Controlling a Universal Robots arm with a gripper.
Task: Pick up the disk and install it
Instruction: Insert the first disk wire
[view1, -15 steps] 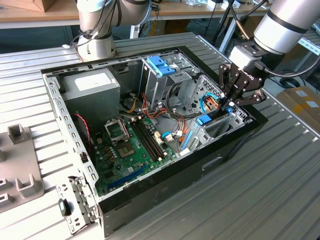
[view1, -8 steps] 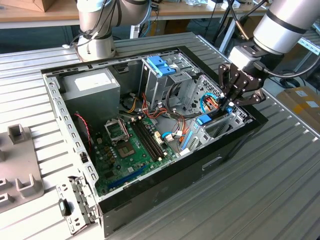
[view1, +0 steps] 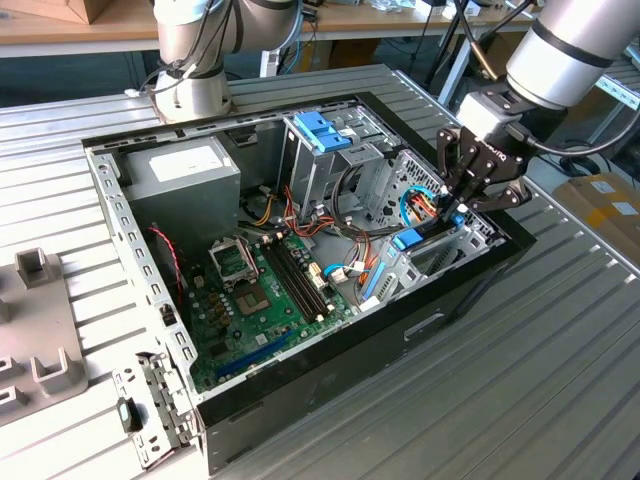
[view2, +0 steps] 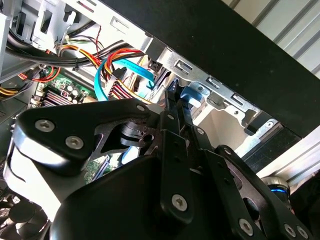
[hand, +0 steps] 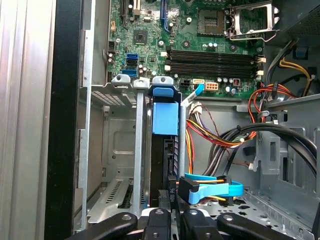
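The black pincer (view1: 462, 205) is right above the thin, blue-framed disk (hand: 164, 119), upright in a grey metal bay (hand: 117, 145).

Flat dark hard drive in a blue plastic carrier frame (hand: 164, 120) (view1: 411, 240), standing on edge in a metal drive-cage slot by the computer case's front wall.

Blue plastic disk (hand: 164, 119); matt grey metal cage (hand: 116, 150).

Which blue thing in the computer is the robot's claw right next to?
The blue-framed disk standing on edge in the bay at the case's corner. The gripper is right above it. The other blue piece, the handle atop the tall metal cage, sits farther away.
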